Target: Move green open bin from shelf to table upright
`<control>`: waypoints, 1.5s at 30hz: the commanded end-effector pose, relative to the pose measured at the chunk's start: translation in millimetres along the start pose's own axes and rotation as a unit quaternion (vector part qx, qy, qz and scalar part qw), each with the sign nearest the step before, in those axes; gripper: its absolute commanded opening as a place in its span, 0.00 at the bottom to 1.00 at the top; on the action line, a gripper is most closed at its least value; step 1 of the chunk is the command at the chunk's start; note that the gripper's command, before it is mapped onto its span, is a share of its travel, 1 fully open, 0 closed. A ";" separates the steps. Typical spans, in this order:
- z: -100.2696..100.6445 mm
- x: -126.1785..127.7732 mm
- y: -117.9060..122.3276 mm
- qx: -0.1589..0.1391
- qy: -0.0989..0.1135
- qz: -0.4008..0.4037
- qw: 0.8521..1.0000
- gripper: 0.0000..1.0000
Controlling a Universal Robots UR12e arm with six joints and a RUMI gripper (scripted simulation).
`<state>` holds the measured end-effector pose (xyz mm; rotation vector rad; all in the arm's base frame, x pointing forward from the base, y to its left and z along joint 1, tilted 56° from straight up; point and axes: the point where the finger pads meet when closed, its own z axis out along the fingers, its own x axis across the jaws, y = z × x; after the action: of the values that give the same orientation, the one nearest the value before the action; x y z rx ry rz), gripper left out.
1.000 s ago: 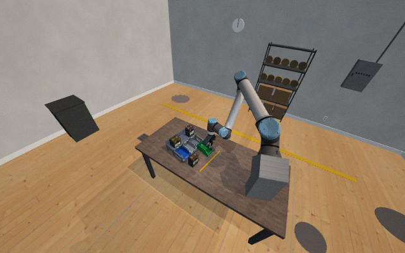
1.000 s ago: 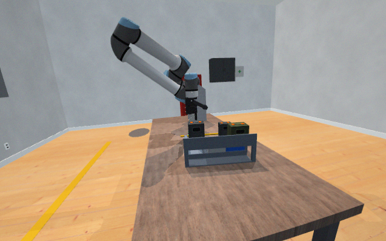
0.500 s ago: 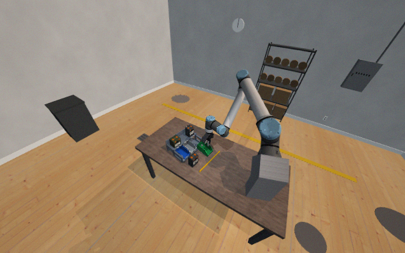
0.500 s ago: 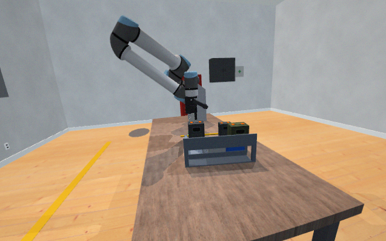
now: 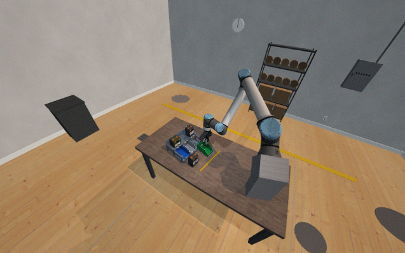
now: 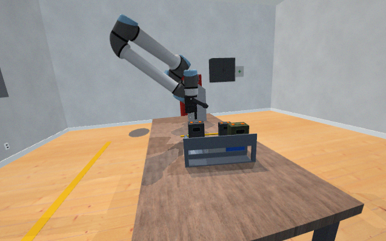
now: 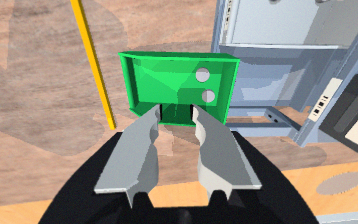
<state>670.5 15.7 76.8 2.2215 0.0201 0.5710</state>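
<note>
The green open bin (image 5: pixel 205 148) (image 7: pixel 166 90) sits upright or nearly so at the open front of the grey-blue shelf (image 5: pixel 169 146) (image 6: pixel 220 140) (image 7: pixel 261 75). Its right end overlaps the shelf in the wrist view; I cannot tell whether it still rests on it. Two light round parts (image 7: pixel 202 75) (image 7: pixel 208 96) lie inside. My gripper (image 5: pixel 205 142) (image 7: pixel 176 105) is partly open, with nothing held. Its fingertips are apart, over the bin's near long side. In the exterior view the shelf and boxes hide the bin.
The shelf holds a blue bin (image 5: pixel 182 152) (image 6: pixel 235 149) and a grey bin (image 5: pixel 191 145) (image 7: pixel 286 25). Boxes (image 5: pixel 189 130) (image 5: pixel 175 140) (image 6: pixel 196 129) stand on or around it, another box (image 5: pixel 193 159) near its front. A yellow strip (image 5: pixel 210 161) (image 7: pixel 93 65) crosses the table (image 5: pixel 213 181) (image 6: pixel 236 194).
</note>
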 end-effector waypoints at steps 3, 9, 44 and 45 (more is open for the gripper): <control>-10.4 29.6 2.0 0.000 0.000 0.000 1.000 0.20; -10.4 29.6 2.0 0.000 0.000 0.000 1.000 0.20; -30.7 88.9 6.3 0.000 0.000 0.000 1.000 0.20; -30.7 88.9 6.3 0.000 0.000 0.000 1.000 0.20</control>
<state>736.4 50.9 132.9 2.2218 0.0193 0.5701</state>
